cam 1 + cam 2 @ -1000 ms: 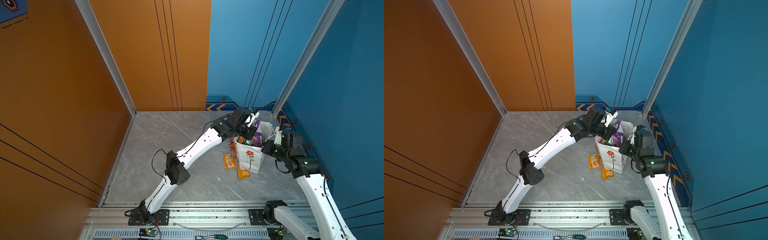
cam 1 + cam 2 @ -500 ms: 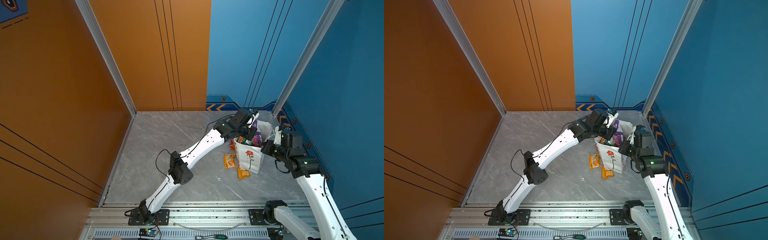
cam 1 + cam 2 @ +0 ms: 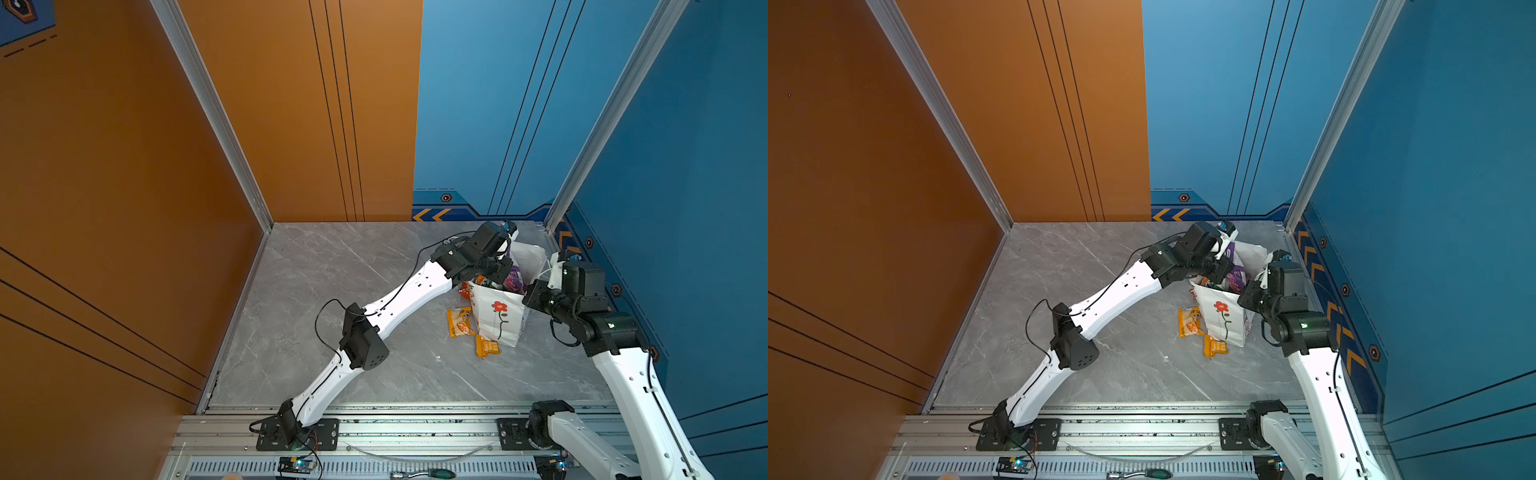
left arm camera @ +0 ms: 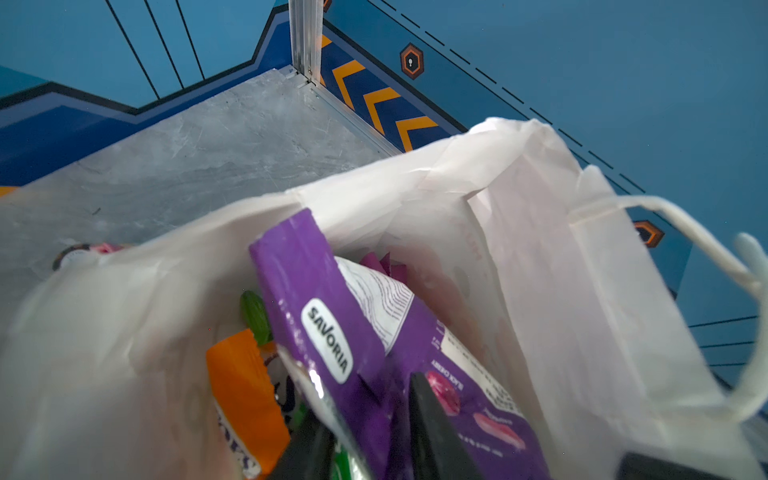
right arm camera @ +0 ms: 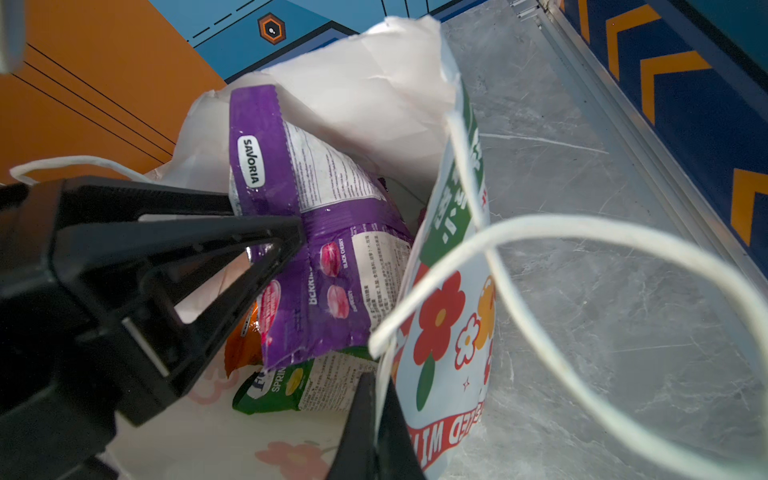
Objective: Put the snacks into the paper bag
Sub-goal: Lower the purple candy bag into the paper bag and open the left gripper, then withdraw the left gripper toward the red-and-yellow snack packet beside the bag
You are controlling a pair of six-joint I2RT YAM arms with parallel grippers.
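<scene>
Left claw (image 3: 500, 270) above open paper bag (image 3: 498, 320), two orange packets (image 3: 459, 322) alongside.

I find snacks (image 4: 332, 332) inside the paper bag (image 3: 490, 328) on the counter (image 3: 316, 266); two packets (image 3: 459, 322) lie just left.

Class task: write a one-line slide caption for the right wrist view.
Left gripper at the purple Savoria packet inside the paper bag; right gripper pinching the bag's wall.

left gripper (image 4: 370, 436) has sunk a little deeper into the paper bag (image 3: 494, 328), lowering the purple packet (image 4: 332, 299); its jaws now parted.
</scene>
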